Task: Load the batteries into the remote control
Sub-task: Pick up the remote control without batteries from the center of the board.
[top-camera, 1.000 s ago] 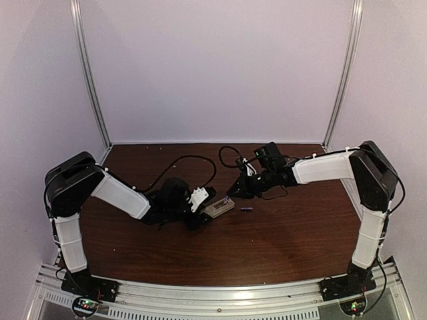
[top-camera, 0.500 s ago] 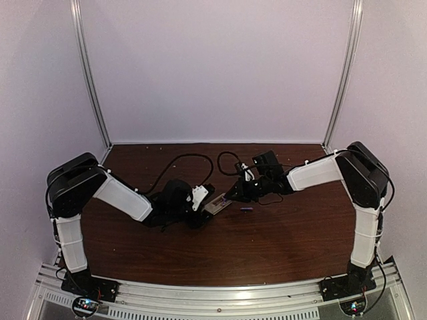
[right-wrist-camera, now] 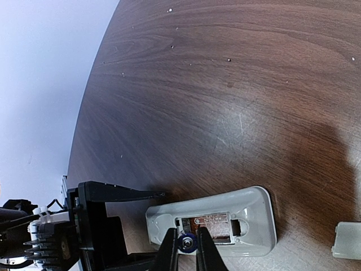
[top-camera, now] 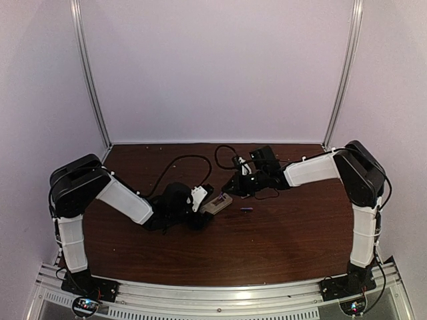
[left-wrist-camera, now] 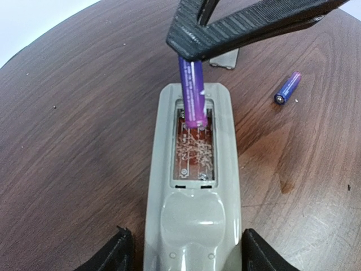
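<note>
The remote control (left-wrist-camera: 192, 192) lay back-up on the brown table (top-camera: 280, 247), its battery bay open and the bare circuit board showing inside. The left gripper (left-wrist-camera: 183, 255) straddled the remote's near end, one black finger on each side; the one on one side met the remote's edge while a thin dark gap showed on the other, so I cannot tell whether they were actually clamped on it. The right gripper (right-wrist-camera: 186, 248) hung over the far end of the remote, its fingers (left-wrist-camera: 248, 25) pinched tight on a purple battery (left-wrist-camera: 193, 93). That battery stood steeply tilted, its lower end down in the far end of the bay, touching the board, not lying flat. The right gripper's fingers hid the battery's upper end and part of the remote's far edge. A second battery (left-wrist-camera: 287, 87) lay loose on the table beside the remote, well apart from it. The small beige cover piece (left-wrist-camera: 224, 57) lay just beyond the remote's far end, half hidden under the right gripper. A black cable (top-camera: 180, 163) looped on the table beyond the remote
</note>
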### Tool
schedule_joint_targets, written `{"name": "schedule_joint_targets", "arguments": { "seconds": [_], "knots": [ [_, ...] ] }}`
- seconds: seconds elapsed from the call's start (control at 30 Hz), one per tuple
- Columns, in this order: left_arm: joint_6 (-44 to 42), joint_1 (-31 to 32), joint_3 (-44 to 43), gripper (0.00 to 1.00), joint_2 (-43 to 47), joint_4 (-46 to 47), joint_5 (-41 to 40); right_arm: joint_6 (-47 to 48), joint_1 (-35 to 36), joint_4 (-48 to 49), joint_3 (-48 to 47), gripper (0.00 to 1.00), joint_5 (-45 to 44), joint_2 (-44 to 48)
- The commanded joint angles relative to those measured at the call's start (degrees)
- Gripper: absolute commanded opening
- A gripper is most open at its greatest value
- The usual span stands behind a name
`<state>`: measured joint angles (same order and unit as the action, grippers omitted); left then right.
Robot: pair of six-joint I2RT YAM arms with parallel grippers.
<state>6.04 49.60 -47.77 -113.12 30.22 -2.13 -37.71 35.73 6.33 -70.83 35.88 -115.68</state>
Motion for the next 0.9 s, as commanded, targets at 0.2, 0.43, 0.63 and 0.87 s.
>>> {"name": "schedule_joint_targets", "arguments": {
  "seconds": [0.2, 0.43, 0.63, 0.87],
  "knots": [
    [0.64, -0.08, 0.79, 0.56, -2.85, -1.21, 0.36, 2.3, 0.56, -4.45, -2.96, 0.04, -1.07, -2.83],
    [0.9, -0.03, 0.02, 0.52, -2.88, -2.07, 0.34, 3.73, 0.75, -5.9, -3.47, 0.05, -0.81, -3.57],
    [0.92, -0.04, -1.79, 0.46, -3.09, -3.94, -0.02, 4.04, 0.84, -7.33, -3.87, 0.04, -0.64, -4.37],
    [1.27, -0.03, -2.62, 0.42, -3.78, -5.0, -0.89, 4.96, 1.27, -8.07, -4.06, 0.05, -0.46, -5.53]
  ]
}}
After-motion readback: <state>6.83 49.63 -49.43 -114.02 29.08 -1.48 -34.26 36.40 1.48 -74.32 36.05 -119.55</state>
